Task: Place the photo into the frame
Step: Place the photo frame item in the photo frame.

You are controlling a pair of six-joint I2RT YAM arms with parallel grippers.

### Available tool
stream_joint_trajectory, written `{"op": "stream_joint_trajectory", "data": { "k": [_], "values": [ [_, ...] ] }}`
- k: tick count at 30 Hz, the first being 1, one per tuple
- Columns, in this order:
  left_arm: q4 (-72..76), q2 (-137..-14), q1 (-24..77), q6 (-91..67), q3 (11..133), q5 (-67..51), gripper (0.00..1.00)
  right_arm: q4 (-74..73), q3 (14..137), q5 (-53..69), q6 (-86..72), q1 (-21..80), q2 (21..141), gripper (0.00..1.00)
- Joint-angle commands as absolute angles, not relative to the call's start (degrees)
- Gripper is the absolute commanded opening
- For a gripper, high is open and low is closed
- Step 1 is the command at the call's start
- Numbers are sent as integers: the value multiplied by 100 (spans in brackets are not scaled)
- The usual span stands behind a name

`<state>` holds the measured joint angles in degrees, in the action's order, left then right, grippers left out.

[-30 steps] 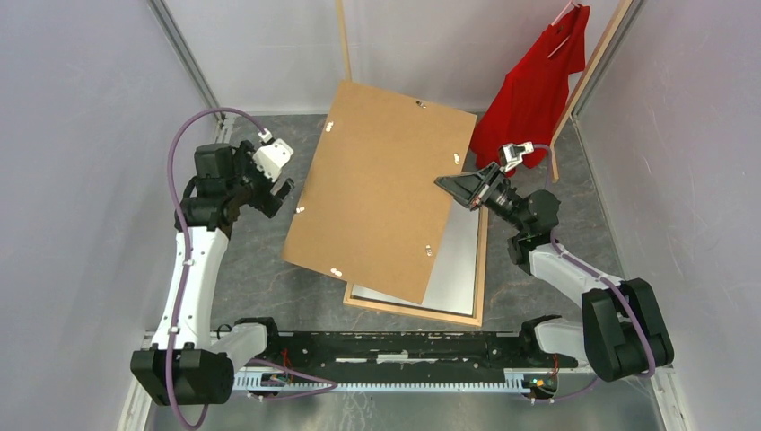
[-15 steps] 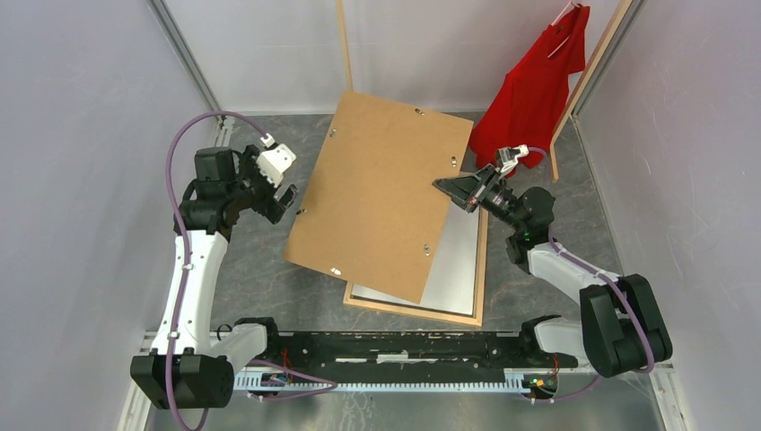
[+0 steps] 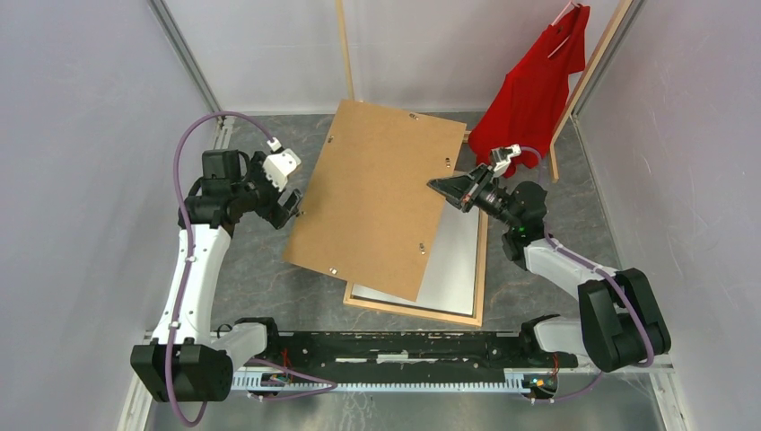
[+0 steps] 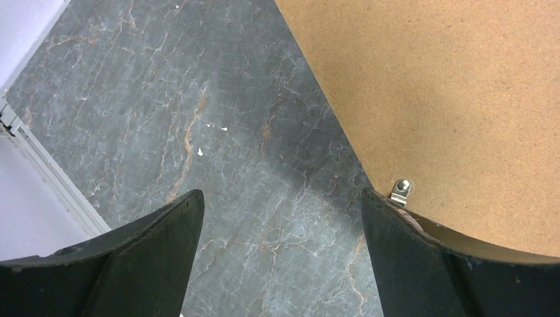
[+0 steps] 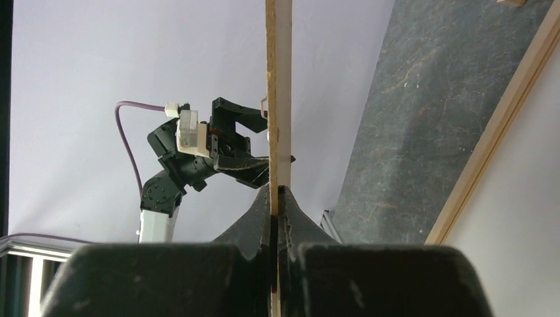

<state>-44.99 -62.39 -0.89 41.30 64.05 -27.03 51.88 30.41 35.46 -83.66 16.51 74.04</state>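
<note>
Grey tabletop (image 3: 260,269): frame (image 3: 483,269) beneath backing board (image 3: 377,197)

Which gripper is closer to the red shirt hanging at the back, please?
Right. The right gripper, shut on the right edge of the brown board, is just left of the red shirt; the left gripper is open at the board's opposite edge.

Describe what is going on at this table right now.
The right gripper has its fingers shut on the edge of the brown backing board, holding it tilted off the table. The left gripper is open at the opposite edge. Underneath, the frame lies flat with the photo, white side up, inside.
</note>
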Motion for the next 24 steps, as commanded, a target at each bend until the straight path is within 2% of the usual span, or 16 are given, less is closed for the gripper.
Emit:
{"op": "stream_joint_trajectory", "data": {
  "k": [1, 9, 16, 19, 24],
  "values": [
    [-4623, -6219, -70, 4314, 6335, -2776, 94, 5578, 3187, 3136, -8438, 1685, 7249, 0],
    [-4826, -6149, -70, 4368, 6294, -2806, 92, 5105, 2916, 2553, -8283, 1683, 6850, 0],
    [-5016, -6159, -70, 4412, 6368, -2901, 91, 5265, 2777, 2552, -8365, 1680, 6830, 0],
    [-5025, -6182, -70, 4383, 6473, -2734, 91, 4956, 2786, 2754, -8087, 1622, 6739, 0],
    [-4961, -6420, -70, 4368, 6450, -2298, 92, 4140, 2795, 3911, -7615, 1213, 6723, 0]
  ]
}}
